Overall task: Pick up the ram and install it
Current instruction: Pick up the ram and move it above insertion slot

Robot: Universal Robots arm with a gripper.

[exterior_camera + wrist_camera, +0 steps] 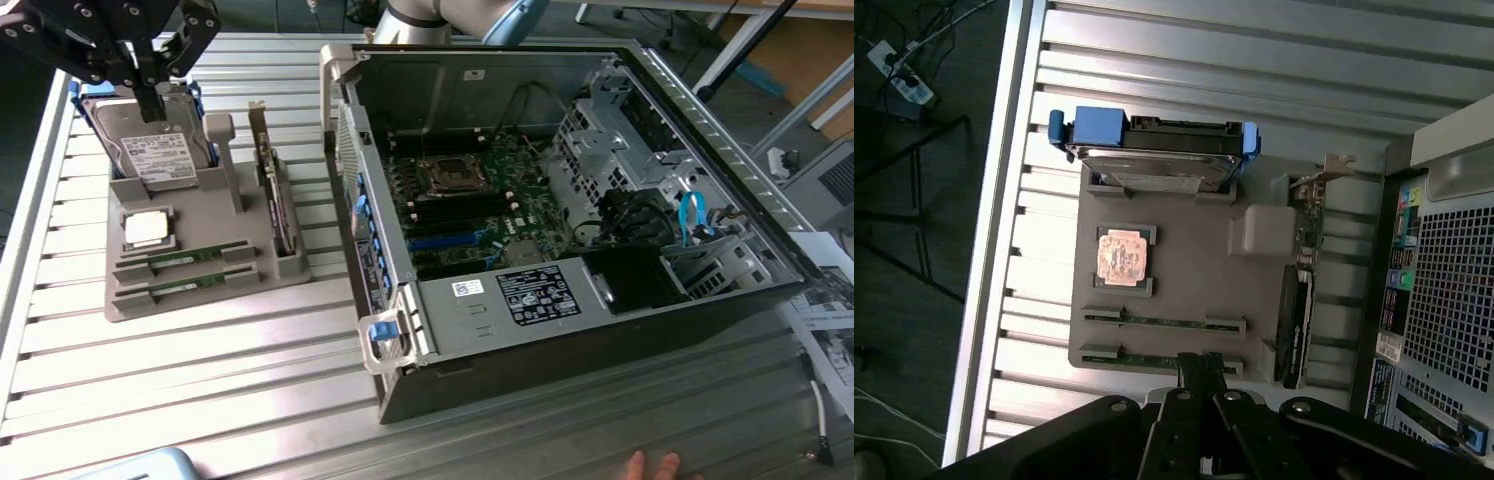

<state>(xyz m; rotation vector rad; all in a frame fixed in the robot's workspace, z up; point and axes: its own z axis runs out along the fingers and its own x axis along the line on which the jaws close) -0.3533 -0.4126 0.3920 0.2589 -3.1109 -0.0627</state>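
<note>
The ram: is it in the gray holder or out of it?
In: both ram sticks sit in slots of the gray holder, near the processor.

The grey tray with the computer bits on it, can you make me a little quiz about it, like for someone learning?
1. True or false: the two thin green ram sticks already sit inside the open black computer case.
2. Which part in the grey plastic tray stands closest to that case? A silver hard drive; B dark expansion card; C square processor chip.
3. Does the black gripper hold anything?
Key: 1 false, they lie in the tray; 2 B; 3 no, it is shut and empty.
</note>
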